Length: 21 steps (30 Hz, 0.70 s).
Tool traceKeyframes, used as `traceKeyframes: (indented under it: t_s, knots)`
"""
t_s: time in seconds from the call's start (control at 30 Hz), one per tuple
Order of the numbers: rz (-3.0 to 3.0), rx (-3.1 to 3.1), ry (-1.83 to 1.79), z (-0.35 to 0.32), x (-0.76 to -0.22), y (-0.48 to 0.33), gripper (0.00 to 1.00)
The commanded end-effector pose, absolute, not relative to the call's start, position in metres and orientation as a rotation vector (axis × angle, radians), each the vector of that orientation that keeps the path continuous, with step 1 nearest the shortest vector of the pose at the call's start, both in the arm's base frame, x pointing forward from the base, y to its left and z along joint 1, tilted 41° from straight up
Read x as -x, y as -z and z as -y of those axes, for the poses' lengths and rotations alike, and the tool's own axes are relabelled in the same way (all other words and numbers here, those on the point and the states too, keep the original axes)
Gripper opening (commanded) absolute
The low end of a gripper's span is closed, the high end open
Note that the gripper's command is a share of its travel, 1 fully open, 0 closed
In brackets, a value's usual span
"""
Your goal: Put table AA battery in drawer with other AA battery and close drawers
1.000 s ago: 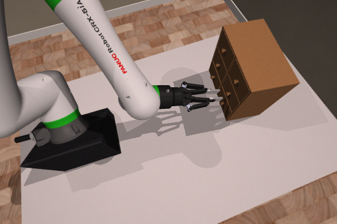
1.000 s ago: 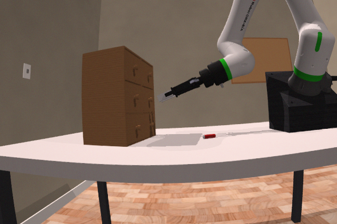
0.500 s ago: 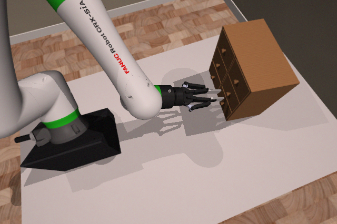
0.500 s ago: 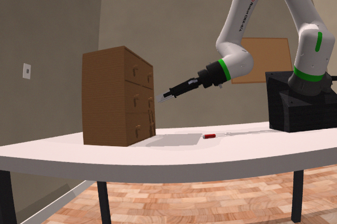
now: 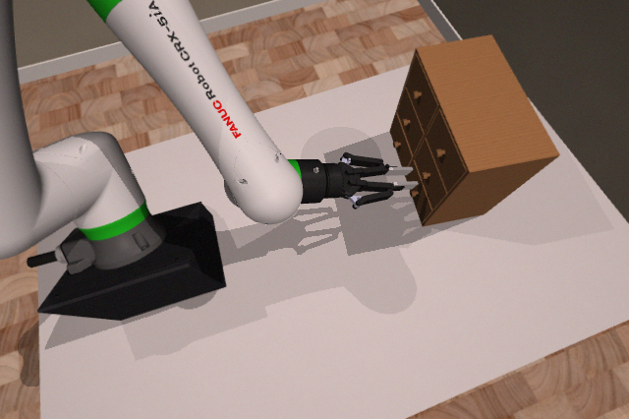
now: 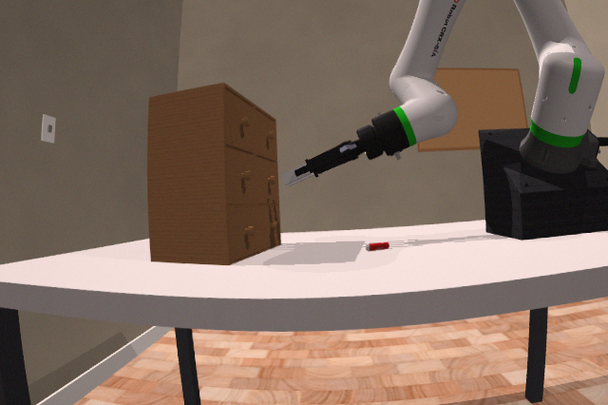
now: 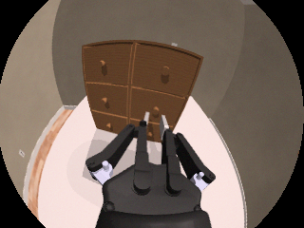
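A: What was the black two-finger tool (image 5: 409, 178) doing?

B: It was set narrow, with a small gap between its pale fingertips (image 5: 402, 170), and it carried nothing. It pointed at about three o'clock in the top view, straight at the front of the small brown wooden chest of six drawers (image 5: 483, 114). The tips were just short of the front, level with the middle row, close to a small wooden knob (image 5: 426, 175).

A: Touching it?

B: I could not tell. In the exterior view the tips looked just shy of the front, near the middle right-hand knob (image 6: 270, 186). All six drawers appeared pushed in.

A: And the battery?

B: The small red cylindrical AA battery (image 6: 377, 245) lay on the white bench (image 6: 304, 287), at about four o'clock from the chest in the exterior view, well apart from the tool. The arm hid it in the top view.

A: So how should the step go?

B: I judged the step was opening a drawer to find the matching battery. The fingers should straddle the knob squarely, close firmly, then draw straight back along the drawer's line, slowly and well short of half its length so the tray does not droop. A skewed pull could drag or turn the chest.
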<state>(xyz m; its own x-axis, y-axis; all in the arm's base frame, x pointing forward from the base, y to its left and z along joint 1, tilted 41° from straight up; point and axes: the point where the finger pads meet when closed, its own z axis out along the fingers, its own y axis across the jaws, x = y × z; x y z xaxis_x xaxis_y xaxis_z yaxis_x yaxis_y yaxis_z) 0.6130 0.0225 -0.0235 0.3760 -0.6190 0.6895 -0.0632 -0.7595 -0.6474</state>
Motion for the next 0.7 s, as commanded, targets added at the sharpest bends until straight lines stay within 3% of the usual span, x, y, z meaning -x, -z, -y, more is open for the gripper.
traceKeyframes:
  t_s: [0.0,0.67]
  knots:
    - [-0.586,2.113,1.387,-0.022,-0.613,0.023,0.2]
    - [-0.586,2.113,1.387,-0.022,-0.638,0.025,0.2]
